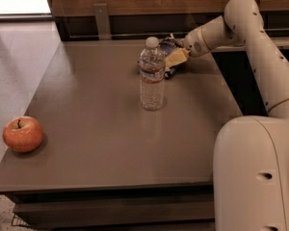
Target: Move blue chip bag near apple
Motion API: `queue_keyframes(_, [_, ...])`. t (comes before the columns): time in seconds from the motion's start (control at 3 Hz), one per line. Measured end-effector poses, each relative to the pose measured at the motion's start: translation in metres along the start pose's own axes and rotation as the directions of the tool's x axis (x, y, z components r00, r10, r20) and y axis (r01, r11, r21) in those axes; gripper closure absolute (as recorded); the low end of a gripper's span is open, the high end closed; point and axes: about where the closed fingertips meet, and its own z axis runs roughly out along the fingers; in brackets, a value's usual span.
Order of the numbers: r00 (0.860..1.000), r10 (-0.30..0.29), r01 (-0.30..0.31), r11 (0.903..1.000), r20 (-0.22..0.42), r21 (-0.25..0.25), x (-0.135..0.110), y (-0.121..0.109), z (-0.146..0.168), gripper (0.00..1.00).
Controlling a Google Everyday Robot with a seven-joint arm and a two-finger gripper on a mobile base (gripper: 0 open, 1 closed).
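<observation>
The blue chip bag [170,47] is at the back of the table, just behind and to the right of a water bottle that hides part of it. My gripper [176,57] reaches in from the right and is shut on the bag, with a yellowish finger [177,58] lying across it. The bag sits low, at or just above the tabletop. The apple [22,134], red-orange with a short dark stem, rests at the table's front left corner, far from the bag.
A clear plastic water bottle [151,76] with a white cap stands upright in the middle of the brown table [91,129], between bag and apple. A wooden wall with a dark ledge [135,25] runs behind. My robot's white body [255,172] fills the front right.
</observation>
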Motion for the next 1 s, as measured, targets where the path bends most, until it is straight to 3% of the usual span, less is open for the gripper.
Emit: queue_keyframes(1.0, [1.000, 0.000, 0.000, 1.0000, 0.000, 0.000, -0.0009, 0.0000, -0.0008, 1.00])
